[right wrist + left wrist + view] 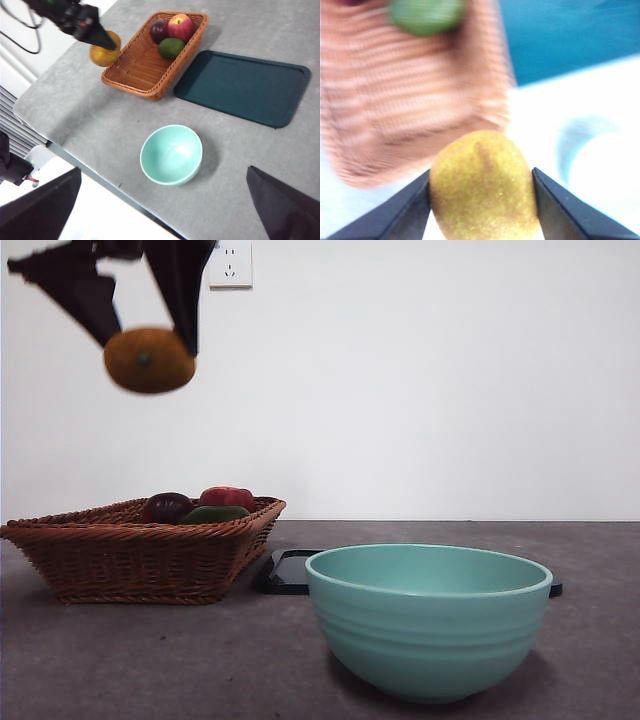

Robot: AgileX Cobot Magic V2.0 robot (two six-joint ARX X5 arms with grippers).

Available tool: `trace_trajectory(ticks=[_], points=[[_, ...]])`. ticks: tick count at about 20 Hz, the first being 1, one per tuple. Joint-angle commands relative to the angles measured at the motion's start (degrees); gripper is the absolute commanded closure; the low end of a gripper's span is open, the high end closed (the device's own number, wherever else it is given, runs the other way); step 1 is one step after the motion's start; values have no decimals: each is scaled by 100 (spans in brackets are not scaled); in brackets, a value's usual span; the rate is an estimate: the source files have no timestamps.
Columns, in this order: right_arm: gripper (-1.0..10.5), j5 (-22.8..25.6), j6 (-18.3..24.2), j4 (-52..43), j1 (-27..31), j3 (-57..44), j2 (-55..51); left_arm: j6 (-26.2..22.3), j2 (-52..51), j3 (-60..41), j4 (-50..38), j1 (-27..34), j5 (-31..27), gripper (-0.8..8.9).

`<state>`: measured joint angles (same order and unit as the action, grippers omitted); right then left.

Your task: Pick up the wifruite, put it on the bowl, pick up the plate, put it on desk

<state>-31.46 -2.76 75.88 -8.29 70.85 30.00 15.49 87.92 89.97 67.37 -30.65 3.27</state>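
with the left gripper (150, 340) clenched on the wifruite (149, 360) high above the basket (130, 550), we carry it level across, centre it over the bowl (428, 620) and lower before letting go, the right gripper (165, 210) waiting with jaws spread.

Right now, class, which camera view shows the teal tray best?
The right wrist view: from above, the whole teal tray shows, lying flat beside the basket. The front view shows only a thin dark edge behind the bowl. The left wrist view shows one blurred teal patch.
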Motion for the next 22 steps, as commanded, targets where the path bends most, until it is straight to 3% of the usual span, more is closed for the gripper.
trace_trajectory(ticks=[1,12,22], points=[[362,4,61,50,-15,127,-127,284,-46,146,-2,-413,26,568],[362,-2,48,398,-17,127,-516,1423,227,146,-584,-2420,-173,569],[362,-2,50,387,-20,127,-516,1698,1775,146,-1303,-3008,-245,569]])
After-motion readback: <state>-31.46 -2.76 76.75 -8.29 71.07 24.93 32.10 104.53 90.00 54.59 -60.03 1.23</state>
